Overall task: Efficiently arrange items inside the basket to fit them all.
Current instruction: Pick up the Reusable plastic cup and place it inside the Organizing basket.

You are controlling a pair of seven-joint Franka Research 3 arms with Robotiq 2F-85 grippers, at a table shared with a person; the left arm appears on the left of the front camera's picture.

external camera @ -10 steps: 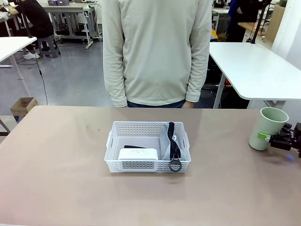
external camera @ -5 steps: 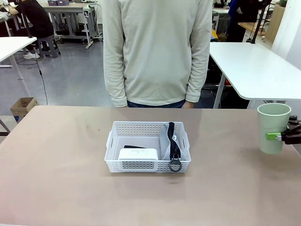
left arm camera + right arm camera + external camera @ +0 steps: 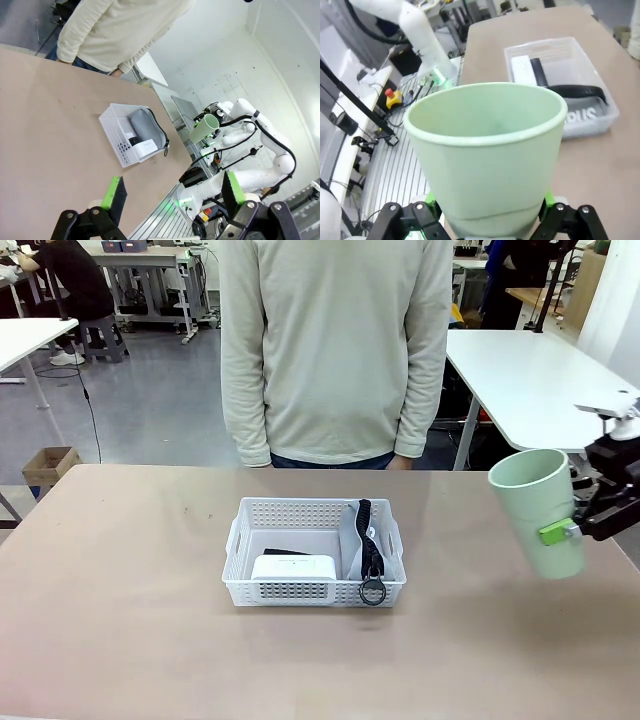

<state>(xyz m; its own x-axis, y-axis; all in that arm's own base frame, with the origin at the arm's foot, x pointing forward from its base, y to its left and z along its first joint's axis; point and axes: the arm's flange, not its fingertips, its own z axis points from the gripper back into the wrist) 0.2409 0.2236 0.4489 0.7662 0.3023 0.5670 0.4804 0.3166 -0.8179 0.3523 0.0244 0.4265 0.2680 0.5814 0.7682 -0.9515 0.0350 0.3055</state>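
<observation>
The pale green cup (image 3: 535,508) hangs tilted above the table's right side, with my right gripper (image 3: 560,531) shut on its lower half. Seen from the right wrist, the cup (image 3: 490,155) sits between the fingers, mouth facing the camera. The white lattice basket (image 3: 255,512) stands mid-table. It holds the white box (image 3: 293,567) at the front, a black stapler (image 3: 285,553) behind it, and the grey pouch (image 3: 351,535) on the right with its strap and ring (image 3: 372,592) over the rim. My left gripper (image 3: 172,192) is open and holds nothing, well away from the basket (image 3: 112,131).
A person (image 3: 335,350) stands at the table's far edge behind the basket, arms down. The brown tabletop (image 3: 120,580) is bare around the basket. A white table (image 3: 540,380) stands beyond the right side.
My right gripper has lifted the cup off the table at the far right, carrying it up and leftward while tilting it. Basket and contents have not moved.
</observation>
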